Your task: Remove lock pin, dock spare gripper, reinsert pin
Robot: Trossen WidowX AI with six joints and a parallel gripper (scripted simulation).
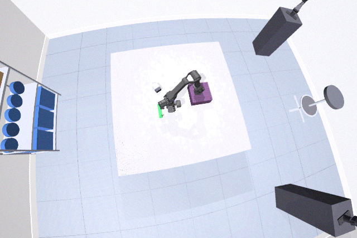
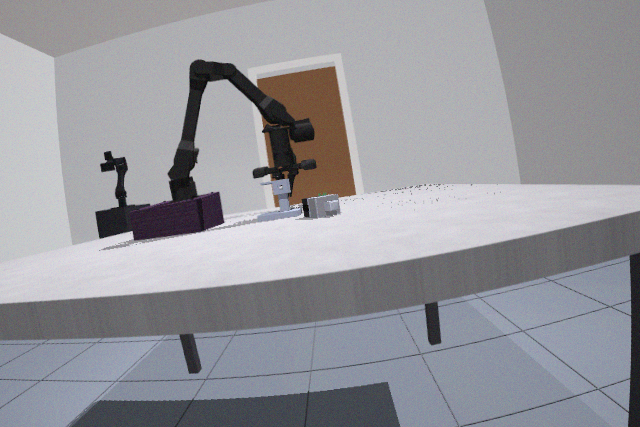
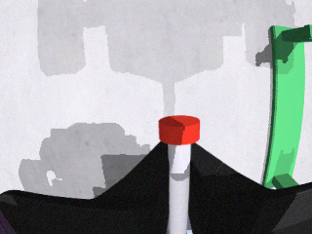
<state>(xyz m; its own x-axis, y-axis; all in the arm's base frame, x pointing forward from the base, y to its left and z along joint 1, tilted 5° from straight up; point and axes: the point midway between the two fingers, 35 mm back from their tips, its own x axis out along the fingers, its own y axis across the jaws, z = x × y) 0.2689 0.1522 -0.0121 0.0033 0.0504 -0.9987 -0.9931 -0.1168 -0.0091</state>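
- Claw [image 1: 173, 107] [image 2: 287, 185] [image 3: 175, 146] hides the pin [image 3: 178, 192] from above; the spare [image 1: 157, 87] [image 2: 321, 206] lies apart on the worktop [image 1: 138, 149] [image 2: 361, 251].
- Exterior view: the claw is low beside the mount [image 2: 282, 187], whose socket looks undocked.
- Wrist view: fingers clamp the pin's pale shaft, just under its red head [image 3: 179, 131]; whether its far end sits in the socket, I cannot tell. It looks light, stiff, perhaps slippery; gripping near the head, then pulling straight, should suit it.

In the exterior view, the mount [image 2: 283, 203] stands on the counter [image 1: 138, 149] [image 2: 336, 251] [image 3: 132, 97], the spare gripper [image 1: 157, 87] [image 2: 320, 206] near its right, the plinth [image 1: 201, 101] [image 2: 168, 221] left, the door [image 2: 315, 96] behind.
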